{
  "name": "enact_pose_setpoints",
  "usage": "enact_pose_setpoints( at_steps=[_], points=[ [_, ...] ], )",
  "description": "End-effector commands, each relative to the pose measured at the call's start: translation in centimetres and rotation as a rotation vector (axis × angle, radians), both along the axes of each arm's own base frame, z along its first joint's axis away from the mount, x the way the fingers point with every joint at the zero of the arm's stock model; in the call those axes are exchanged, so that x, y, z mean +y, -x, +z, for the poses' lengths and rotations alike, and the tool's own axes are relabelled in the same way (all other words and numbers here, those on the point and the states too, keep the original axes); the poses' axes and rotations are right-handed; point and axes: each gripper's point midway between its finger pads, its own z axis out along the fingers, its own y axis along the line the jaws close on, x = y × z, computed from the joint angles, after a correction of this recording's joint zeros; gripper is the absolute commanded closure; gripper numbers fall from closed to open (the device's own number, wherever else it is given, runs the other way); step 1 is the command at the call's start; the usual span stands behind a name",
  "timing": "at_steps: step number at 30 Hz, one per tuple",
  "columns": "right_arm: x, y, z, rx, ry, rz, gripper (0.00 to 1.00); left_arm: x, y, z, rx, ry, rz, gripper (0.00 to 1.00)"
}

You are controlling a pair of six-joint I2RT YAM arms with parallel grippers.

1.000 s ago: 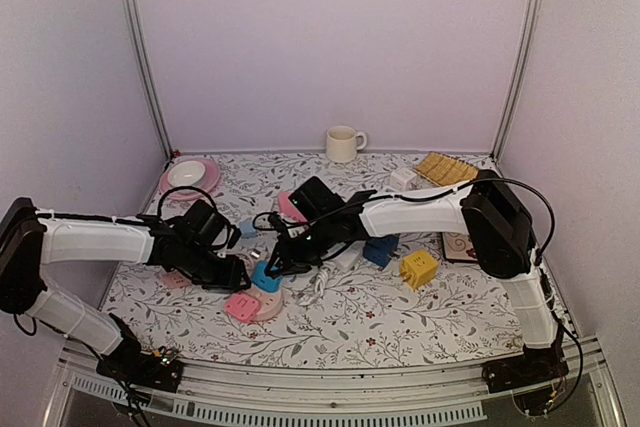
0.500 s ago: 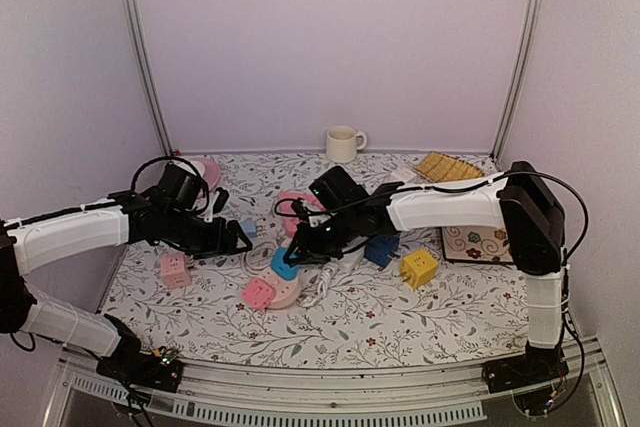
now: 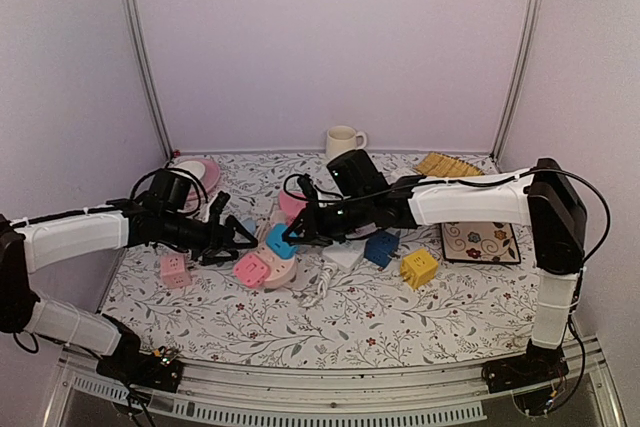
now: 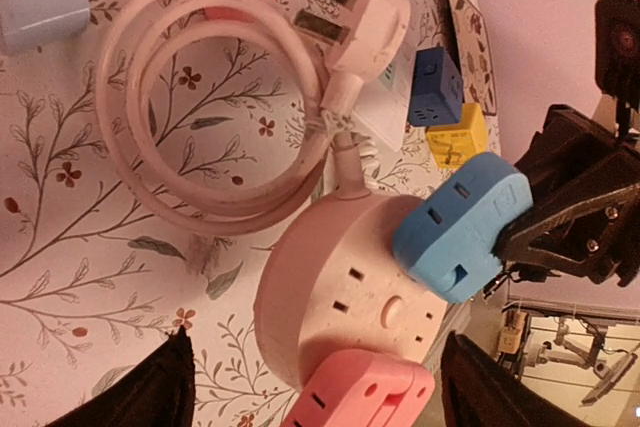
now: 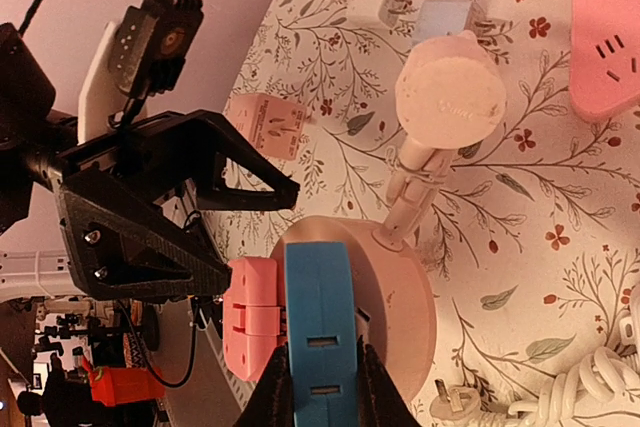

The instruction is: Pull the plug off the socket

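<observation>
The round pale-pink socket (image 3: pixel 278 269) (image 4: pixel 345 292) (image 5: pixel 405 302) hangs above the middle of the table. A blue plug (image 3: pixel 280 240) (image 4: pixel 462 227) (image 5: pixel 318 312) sits tilted against its top face, and a pink plug (image 3: pixel 250 269) (image 4: pixel 362 394) (image 5: pixel 248 317) beside it. My right gripper (image 3: pixel 296 233) (image 5: pixel 320 392) is shut on the blue plug, one finger on each side. Just left of the socket, my left gripper (image 3: pixel 236 238) (image 4: pixel 315 397) is open, its fingers (image 4: pixel 150 392) wide on either side of the pink plug and touching nothing.
The socket's white cord (image 4: pixel 200 117) coils behind it, ending in a round plug (image 5: pixel 450 92). Around it lie a pink cube (image 3: pixel 174 270), a white power strip (image 3: pixel 345 255), a blue cube (image 3: pixel 380 249) and a yellow cube (image 3: pixel 419 268). A mug (image 3: pixel 345 143) and a pink plate (image 3: pixel 190 175) stand at the back.
My left gripper has opened, let go of the socket and risen. The right gripper has carried the blue plug away from the near edge, and the socket came with it.
</observation>
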Motion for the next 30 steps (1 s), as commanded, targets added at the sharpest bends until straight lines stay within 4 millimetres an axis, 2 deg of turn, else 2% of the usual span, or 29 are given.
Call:
enact_pose_setpoints(
  at_steps=[1, 11, 14, 19, 22, 25, 27, 30],
  points=[
    [1.0, 0.4, 7.4, -0.134, -0.211, 0.067, 0.98, -1.0, -0.4, 1.1, 0.022, 0.128, -0.038, 0.15],
    [1.4, 0.2, 10.3, -0.180, -0.320, 0.103, 0.97, -0.9, -0.8, 2.1, 0.078, 0.265, -0.054, 0.26],
    [1.4, 0.2, 11.3, -0.190, -0.361, 0.115, 0.98, -0.8, -0.9, 2.6, 0.087, 0.301, -0.056, 0.32],
    [1.3, -0.6, 11.8, -0.191, -0.385, 0.108, 0.98, -0.8, -0.9, 3.7, 0.090, 0.353, -0.064, 0.43],
    [1.5, -0.7, 11.9, -0.186, -0.397, 0.114, 0.97, -0.6, -1.0, 3.8, 0.089, 0.362, -0.060, 0.55],
    [1.7, -0.7, 12.2, -0.188, -0.412, 0.126, 0.98, -0.5, -1.1, 3.5, 0.094, 0.359, -0.050, 0.74],
    [1.9, -0.5, 12.6, -0.194, -0.430, 0.137, 0.97, -0.2, -1.2, 2.8, 0.109, 0.333, -0.032, 0.87],
    [1.9, -0.3, 13.5, -0.210, -0.465, 0.153, 0.98, 0.4, -1.4, 1.2, 0.130, 0.272, 0.004, 0.99]
  ],
)
